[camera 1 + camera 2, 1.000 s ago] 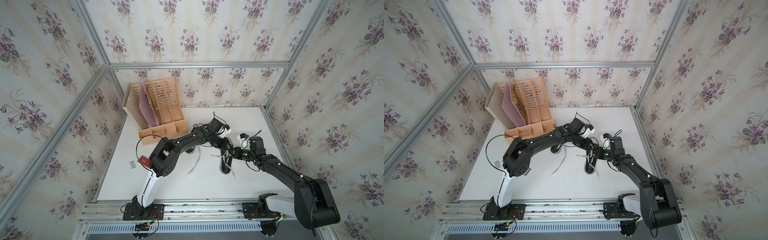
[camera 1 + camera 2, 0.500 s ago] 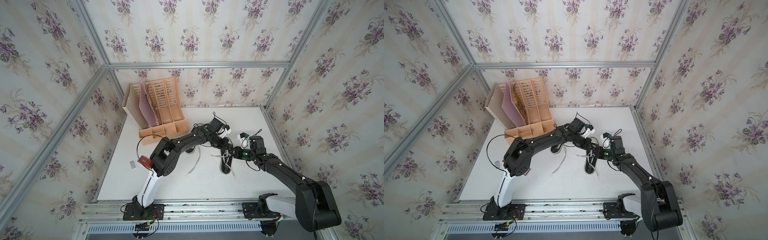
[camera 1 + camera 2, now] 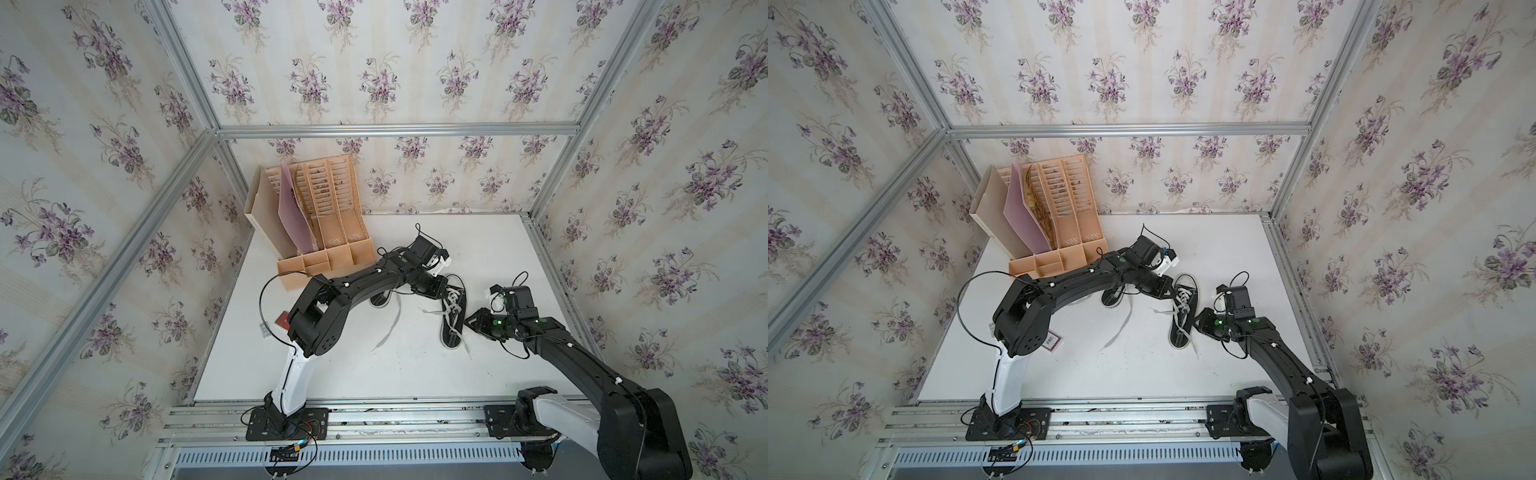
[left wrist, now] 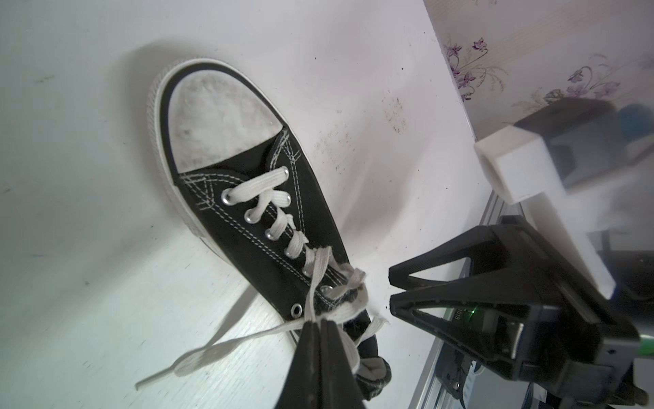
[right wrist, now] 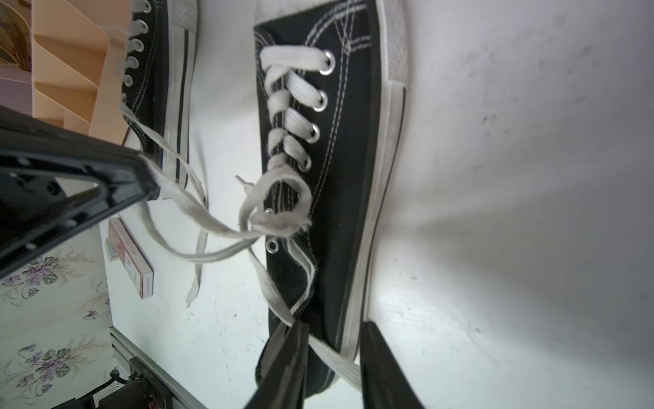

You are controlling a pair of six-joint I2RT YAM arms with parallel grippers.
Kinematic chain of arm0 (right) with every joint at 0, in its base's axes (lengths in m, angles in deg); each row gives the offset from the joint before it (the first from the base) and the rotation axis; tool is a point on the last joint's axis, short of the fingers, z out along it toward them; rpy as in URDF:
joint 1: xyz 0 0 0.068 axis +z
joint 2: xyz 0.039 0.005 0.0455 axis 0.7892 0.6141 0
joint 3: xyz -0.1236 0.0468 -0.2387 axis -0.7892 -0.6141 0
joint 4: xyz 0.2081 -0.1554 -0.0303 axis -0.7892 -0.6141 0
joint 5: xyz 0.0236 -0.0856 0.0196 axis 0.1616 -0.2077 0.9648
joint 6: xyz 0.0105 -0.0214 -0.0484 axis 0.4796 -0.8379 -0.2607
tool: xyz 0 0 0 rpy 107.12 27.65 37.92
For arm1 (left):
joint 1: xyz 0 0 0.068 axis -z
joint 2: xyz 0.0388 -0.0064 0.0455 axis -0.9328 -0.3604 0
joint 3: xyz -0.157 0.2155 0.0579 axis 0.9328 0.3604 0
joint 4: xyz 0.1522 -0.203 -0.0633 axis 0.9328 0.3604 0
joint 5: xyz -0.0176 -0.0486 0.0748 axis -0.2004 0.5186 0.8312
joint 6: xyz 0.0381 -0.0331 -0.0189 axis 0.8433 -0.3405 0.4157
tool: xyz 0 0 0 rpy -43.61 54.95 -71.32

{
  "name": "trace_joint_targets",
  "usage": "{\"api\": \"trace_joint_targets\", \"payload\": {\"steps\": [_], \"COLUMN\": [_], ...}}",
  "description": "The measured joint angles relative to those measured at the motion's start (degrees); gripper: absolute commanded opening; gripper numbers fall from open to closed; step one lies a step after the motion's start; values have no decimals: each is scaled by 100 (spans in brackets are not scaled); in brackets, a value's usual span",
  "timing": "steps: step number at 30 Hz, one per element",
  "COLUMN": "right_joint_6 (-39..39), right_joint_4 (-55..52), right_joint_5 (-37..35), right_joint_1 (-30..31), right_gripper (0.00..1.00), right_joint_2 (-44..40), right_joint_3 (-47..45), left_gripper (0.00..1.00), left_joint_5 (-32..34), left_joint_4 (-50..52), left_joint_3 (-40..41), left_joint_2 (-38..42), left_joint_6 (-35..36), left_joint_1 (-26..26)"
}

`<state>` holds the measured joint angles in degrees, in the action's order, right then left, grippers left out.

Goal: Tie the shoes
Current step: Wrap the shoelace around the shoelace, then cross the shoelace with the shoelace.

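Left gripper [image 4: 320, 323] clenched on a white lace [image 4: 226, 348] of the black sneaker [image 4: 247, 226]
Right gripper [image 5: 334, 327] released, jaws apart at the sneaker's heel, a lace strand [image 5: 336, 363] lying between them

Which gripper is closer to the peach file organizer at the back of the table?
Left. The left gripper, shut on a lace, is by the sneaker's top eyelets, on the organizer's side; the right gripper stands open at the sneaker's heel, farther away.

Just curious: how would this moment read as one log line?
shoe: not yet tied | left gripper: shut on lace | right gripper: open at its heel
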<state>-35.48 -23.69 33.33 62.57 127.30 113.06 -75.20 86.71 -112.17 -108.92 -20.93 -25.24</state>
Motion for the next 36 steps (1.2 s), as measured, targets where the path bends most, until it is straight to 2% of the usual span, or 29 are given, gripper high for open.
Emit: {"api": "trace_joint_targets", "payload": {"steps": [8,17,30,32,36], "right_joint_6": [37,-48,-92,-94,-96], "right_joint_4": [-227,-507,-529,-503,-557], "right_joint_5": [-162,-608,-748,-748,-754], "right_joint_1": [623,1025,1296,1327,1357], "right_gripper": [26,27,28,23,4], "right_joint_2": [522,1019,1357,1384,1414], "right_joint_3": [330,787,892,892,920], "left_gripper": [0,0,0,0,0], "left_joint_5": [33,37,37,37,37], "left_joint_4": [0,-7,-9,-9,-9], "left_joint_3": [2,26,50,59,59], "left_joint_2": [0,0,0,0,0], "left_joint_6": [39,37,37,37,37], "left_joint_1": [-42,-46,-46,-46,-46]}}
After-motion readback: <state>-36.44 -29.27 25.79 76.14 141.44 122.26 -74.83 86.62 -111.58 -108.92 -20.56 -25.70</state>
